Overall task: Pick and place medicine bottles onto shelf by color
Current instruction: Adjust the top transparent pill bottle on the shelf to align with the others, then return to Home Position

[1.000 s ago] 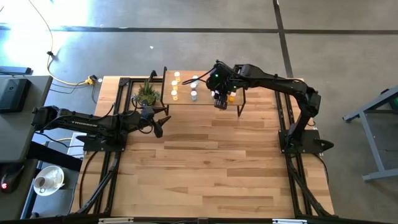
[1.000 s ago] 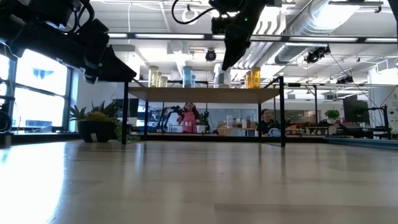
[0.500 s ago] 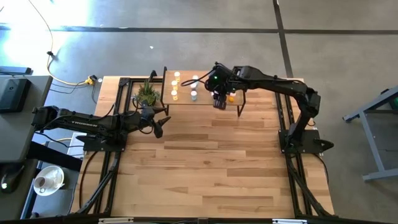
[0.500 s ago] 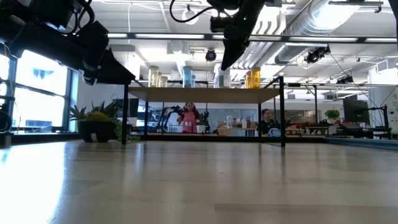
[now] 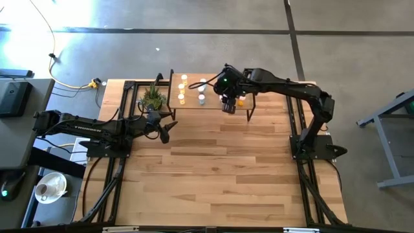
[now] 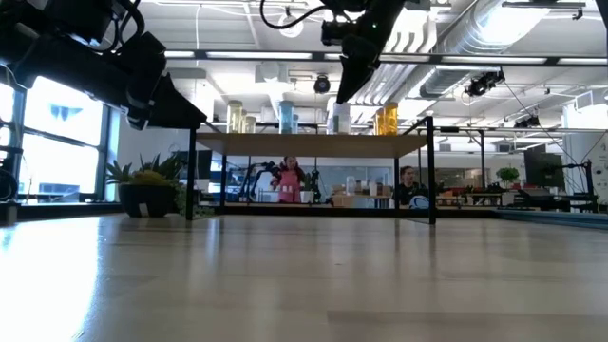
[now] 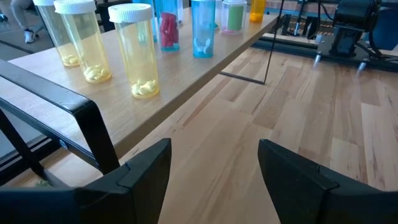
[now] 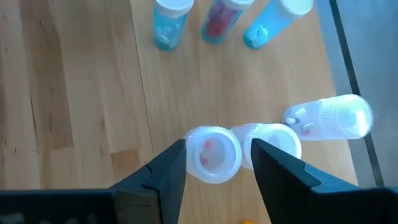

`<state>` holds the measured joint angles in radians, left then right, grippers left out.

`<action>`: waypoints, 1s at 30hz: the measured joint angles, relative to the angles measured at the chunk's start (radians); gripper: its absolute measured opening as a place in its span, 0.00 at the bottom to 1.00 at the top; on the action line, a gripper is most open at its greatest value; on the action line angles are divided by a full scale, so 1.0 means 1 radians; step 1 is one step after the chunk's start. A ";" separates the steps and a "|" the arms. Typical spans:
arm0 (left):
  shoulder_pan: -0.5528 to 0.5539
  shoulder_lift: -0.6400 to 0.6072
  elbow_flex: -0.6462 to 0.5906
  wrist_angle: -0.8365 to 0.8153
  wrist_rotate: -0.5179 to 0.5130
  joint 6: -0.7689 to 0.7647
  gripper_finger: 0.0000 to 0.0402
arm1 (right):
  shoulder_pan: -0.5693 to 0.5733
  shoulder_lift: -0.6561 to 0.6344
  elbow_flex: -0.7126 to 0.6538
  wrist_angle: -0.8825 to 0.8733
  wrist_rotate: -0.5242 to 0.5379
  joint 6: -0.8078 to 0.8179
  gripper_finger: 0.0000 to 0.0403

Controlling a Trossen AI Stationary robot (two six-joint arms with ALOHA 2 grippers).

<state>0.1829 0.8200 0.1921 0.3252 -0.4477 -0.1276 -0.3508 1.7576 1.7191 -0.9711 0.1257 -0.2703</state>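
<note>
The shelf (image 5: 194,103) stands at the table's far side with medicine bottles upright on its wood top: yellow ones (image 7: 140,50) at the left, blue ones (image 7: 203,28) in the middle, pale ones (image 8: 329,118) and an orange one (image 6: 386,119) toward the right. My right gripper (image 5: 228,103) hangs open above the shelf, fingers pointing down on either side of a pale white-capped bottle (image 8: 213,154), clear of it in the low view (image 6: 344,81). My left gripper (image 5: 165,131) is open and empty in front of the shelf's left end.
A small green potted plant (image 5: 153,98) stands on the table at the shelf's left end, just beyond my left gripper. The shelf's black legs (image 7: 93,134) reach down to the table. People show in the room behind the table (image 6: 288,179).
My right gripper has risen a little above the bottles on the shelf and shifted slightly. The bottles have stayed where they were.
</note>
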 joint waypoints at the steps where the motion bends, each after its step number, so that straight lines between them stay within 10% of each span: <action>1: 0.000 0.000 0.000 0.000 0.000 0.000 0.57 | 0.000 -0.003 0.000 0.000 0.000 0.000 0.43; 19: 0.000 -0.196 0.000 -0.118 0.104 0.024 0.57 | 0.063 -0.251 -0.021 -0.129 -0.188 0.044 0.43; 30: 0.000 -0.355 -0.054 -0.258 0.105 -0.026 0.57 | 0.244 -0.596 -0.617 0.267 -0.042 0.262 0.43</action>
<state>0.1829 0.4655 0.1380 0.0676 -0.3431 -0.1540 -0.1068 1.1617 1.1024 -0.7037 0.0832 -0.0081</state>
